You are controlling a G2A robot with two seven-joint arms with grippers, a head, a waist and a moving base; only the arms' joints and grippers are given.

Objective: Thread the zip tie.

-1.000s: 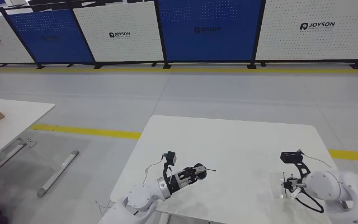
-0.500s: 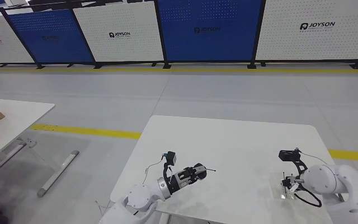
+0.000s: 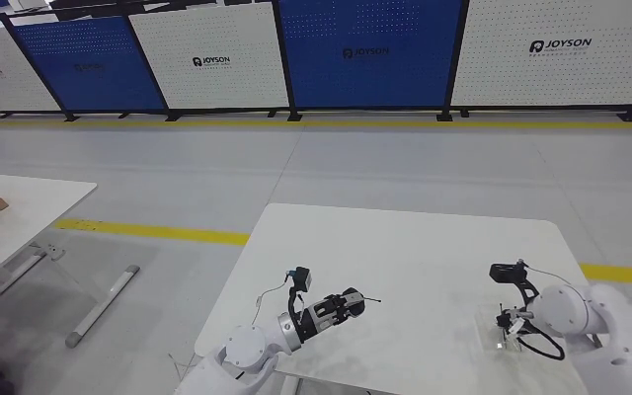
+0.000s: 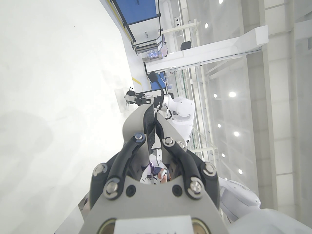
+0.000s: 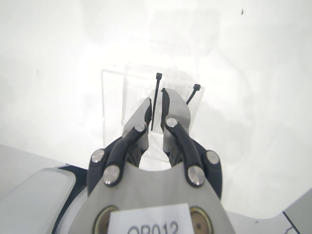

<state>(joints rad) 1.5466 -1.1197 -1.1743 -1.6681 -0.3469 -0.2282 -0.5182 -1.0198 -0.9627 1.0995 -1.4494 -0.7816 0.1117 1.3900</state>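
In the top view my left gripper [image 3: 354,300] hovers over the table's near left part, shut on a thin black zip tie [image 3: 371,297] that sticks out past its tips. Its fingers [image 4: 151,120] are pressed together. My right gripper [image 5: 157,96] is at a clear acrylic holder [image 5: 112,98] near the right edge of the table. Its jaws stand slightly apart around an upright black zip tie [image 5: 156,91], with a gap on one side. A second zip tie [image 5: 193,94] leans in the holder beside it.
The white table [image 3: 415,257] is bare apart from the holder [image 3: 494,339]. The right gripper [image 4: 129,97] appears far off in the left wrist view. Grey floor, yellow lines and blue and white panels lie beyond the far edge.
The right arm has shifted a little to the left over the holder. The left arm has not moved.
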